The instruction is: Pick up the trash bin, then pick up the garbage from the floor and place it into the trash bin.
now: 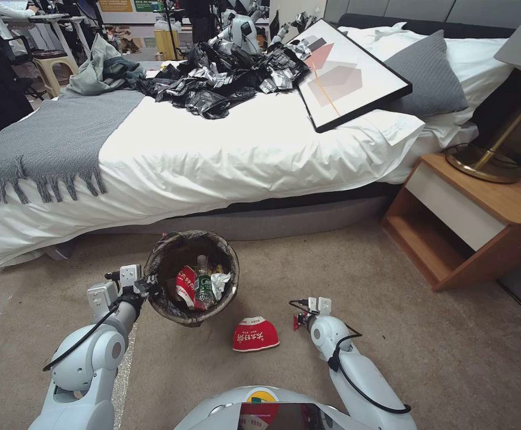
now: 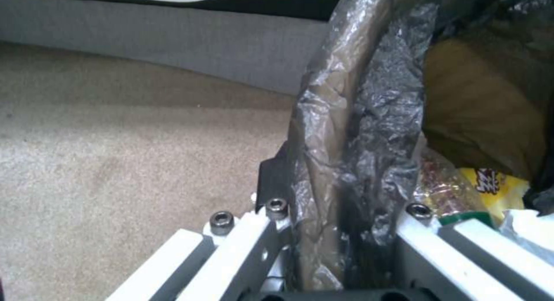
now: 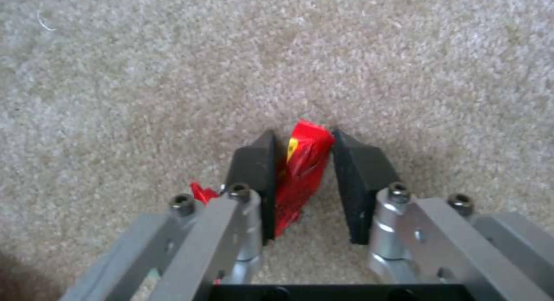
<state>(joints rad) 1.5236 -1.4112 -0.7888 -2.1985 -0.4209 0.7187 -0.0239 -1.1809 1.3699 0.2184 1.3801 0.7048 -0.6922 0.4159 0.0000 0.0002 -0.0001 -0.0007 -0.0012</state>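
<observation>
My left gripper (image 1: 144, 286) is clamped on the liner-wrapped rim of the trash bin (image 1: 171, 254), at the bin's 9 o'clock edge; in the left wrist view the crinkled liner (image 2: 358, 132) sits between the pads. Inside the bin: a clear bottle (image 1: 202, 285), a red-and-white snack bag (image 1: 185, 285), white tissue (image 1: 220, 282). My right gripper (image 3: 303, 162) is low over the carpet (image 1: 440, 352), pads closing on a tiny red wrapper (image 3: 300, 171). Another red-and-white bag (image 1: 254, 334) lies on the carpet at the bin's 5 o'clock, between my grippers.
</observation>
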